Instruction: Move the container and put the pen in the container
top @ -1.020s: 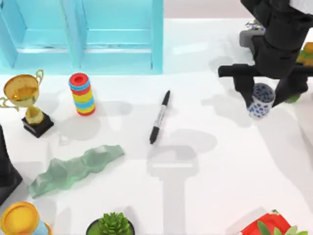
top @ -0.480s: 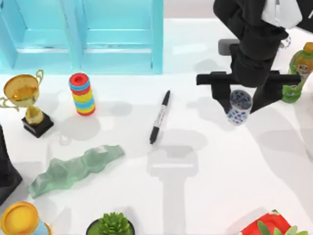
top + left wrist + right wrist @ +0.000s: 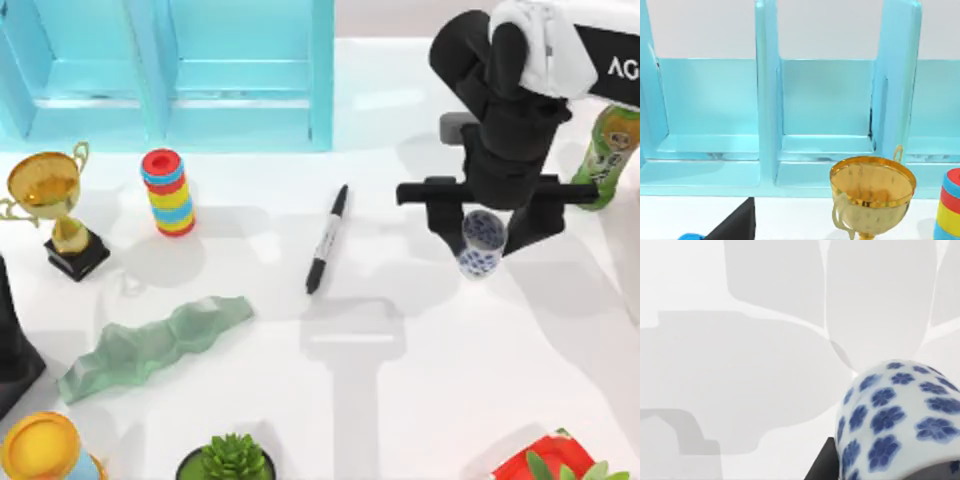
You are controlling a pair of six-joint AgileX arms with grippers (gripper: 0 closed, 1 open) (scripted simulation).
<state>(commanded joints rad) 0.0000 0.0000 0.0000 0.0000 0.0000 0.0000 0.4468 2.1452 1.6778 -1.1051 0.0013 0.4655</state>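
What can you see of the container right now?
The container is a small white cylindrical cup with a blue flower pattern, porcelain-like in look. In the top view it sits upright between the jaws of the right gripper, mouth open upward, right of the pen and apart from it. The right wrist view shows its patterned wall close up.

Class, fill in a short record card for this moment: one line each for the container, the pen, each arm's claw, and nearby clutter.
container: blue-flowered white cup, held between the right claw's fingers, right of the pen
pen: black marker lying flat mid-table, untouched
right claw: shut on the container
left arm: parked at the table's left edge
clutter: trophy, ring stack, green bottle, blue shelf
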